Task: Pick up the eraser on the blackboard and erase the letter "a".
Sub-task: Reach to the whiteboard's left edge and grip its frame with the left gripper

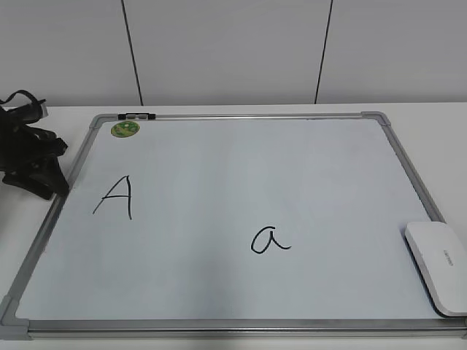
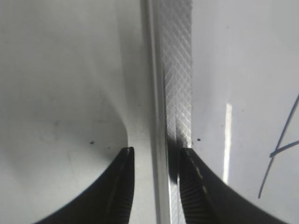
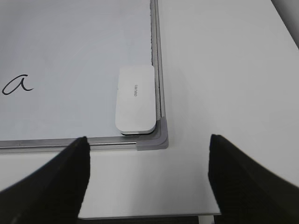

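Observation:
The white eraser (image 1: 438, 266) lies flat on the blackboard (image 1: 219, 168) in its near right corner, also in the right wrist view (image 3: 136, 99). The cursive letter "a" (image 1: 270, 240) is at the lower middle of the board and at the left edge of the right wrist view (image 3: 17, 85). My right gripper (image 3: 148, 137) is open wide and empty, over the bare table just in front of that corner; it is out of the exterior view. My left gripper (image 1: 36, 171) is partly open at the board's left edge, its fingers (image 2: 156, 154) on either side of the silver frame (image 2: 175, 70).
An uppercase "A" (image 1: 115, 197) is on the board's left part, partly seen in the left wrist view (image 2: 282, 149). A round green sticker (image 1: 125, 130) and a dark clip (image 1: 136, 116) are at the top left. The white table's front edge (image 3: 140, 215) is near.

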Motion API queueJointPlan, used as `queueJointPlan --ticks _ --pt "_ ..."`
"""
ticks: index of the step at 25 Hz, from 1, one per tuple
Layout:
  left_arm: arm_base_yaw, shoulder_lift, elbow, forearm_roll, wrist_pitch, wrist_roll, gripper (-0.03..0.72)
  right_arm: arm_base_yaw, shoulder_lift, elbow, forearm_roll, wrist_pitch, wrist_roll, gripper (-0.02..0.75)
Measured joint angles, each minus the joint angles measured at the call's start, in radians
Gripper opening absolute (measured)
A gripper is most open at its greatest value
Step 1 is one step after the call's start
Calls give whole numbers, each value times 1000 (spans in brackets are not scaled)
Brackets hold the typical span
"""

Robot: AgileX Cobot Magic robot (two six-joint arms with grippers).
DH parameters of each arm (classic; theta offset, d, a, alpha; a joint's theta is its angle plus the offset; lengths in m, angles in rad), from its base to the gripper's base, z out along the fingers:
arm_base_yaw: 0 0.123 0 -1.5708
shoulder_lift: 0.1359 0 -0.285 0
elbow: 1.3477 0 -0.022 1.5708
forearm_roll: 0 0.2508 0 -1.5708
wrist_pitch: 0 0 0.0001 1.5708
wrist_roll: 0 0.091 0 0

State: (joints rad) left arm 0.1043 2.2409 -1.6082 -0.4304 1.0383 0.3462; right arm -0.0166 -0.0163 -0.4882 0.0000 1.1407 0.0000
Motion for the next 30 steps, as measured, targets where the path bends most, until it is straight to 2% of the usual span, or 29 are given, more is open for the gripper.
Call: queueJointPlan --ticks 9,15,17,26,30 --pt "0 11 0 -4 2 0 226 0 0 0 0 0 0 587" --pt "0 11 -4 -14 14 0 69 0 0 0 0 0 0 587" --pt "0 11 -6 -14 18 0 39 0 0 0 0 0 0 587" --pt "0 11 -6 -20 20 0 33 0 0 -7 18 0 0 587" --pt "0 11 -6 -20 22 0 33 0 67 -108 35 -4 -7 587"
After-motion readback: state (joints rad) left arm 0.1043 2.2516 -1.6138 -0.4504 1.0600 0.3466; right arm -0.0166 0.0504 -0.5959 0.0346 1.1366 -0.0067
